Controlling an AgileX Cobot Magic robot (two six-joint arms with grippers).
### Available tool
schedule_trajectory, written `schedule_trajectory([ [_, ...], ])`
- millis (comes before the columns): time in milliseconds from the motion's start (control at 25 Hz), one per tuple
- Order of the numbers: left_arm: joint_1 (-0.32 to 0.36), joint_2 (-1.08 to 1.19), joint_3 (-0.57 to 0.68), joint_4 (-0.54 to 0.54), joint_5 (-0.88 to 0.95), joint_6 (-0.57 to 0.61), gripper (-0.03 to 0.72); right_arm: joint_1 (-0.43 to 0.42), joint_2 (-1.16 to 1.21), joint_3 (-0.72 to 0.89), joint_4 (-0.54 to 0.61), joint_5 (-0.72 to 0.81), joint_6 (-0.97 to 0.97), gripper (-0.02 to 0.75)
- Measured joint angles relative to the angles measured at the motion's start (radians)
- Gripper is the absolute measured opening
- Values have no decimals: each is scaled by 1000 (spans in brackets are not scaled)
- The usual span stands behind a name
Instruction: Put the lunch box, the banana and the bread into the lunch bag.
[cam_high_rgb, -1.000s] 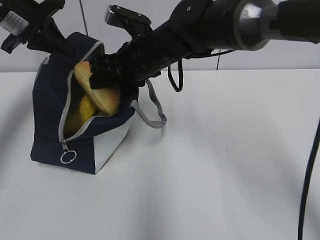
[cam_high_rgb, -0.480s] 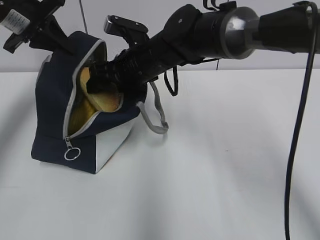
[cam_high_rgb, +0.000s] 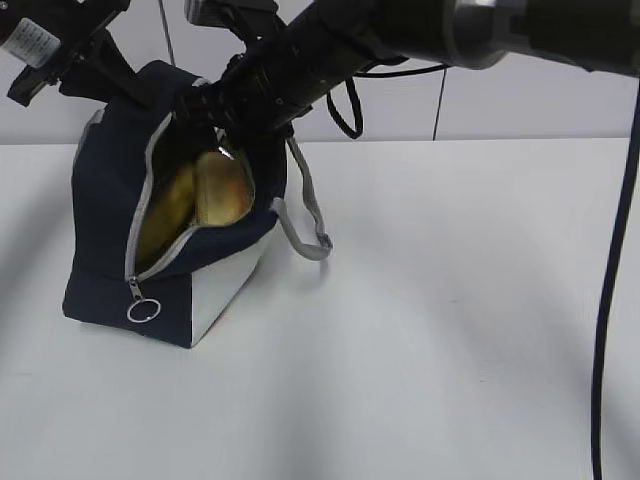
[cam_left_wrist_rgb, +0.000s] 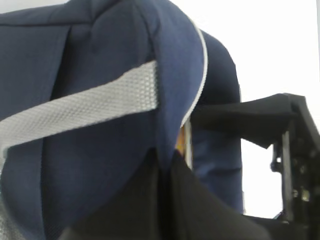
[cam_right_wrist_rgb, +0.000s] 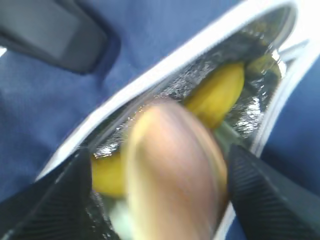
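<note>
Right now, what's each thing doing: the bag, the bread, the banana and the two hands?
Bag: upright, unzipped, mouth held open.
Bread: inside the bag, let go.
Banana: inside the bag, beside the bread.
Left hand: shut, pinching the bag's rim.
Right hand: open, over the bread.

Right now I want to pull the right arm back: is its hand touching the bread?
Cannot tell. In the right wrist view the bread sits between the hand's spread fingers, but blur hides any gap.
</note>
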Motion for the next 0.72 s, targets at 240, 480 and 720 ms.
schedule_trajectory([
  [240, 0, 0, 0, -2, 0, 0, -3, -4, 12, 0, -16, 71, 7, 648],
  [480, 0, 0, 0, -4, 0, 0, -3, -59, -86, 0, -62, 180, 31, 582],
  [720, 0, 0, 0, -5, 0, 0, -3, -127, -127, -4, -113, 339, 185, 552],
])
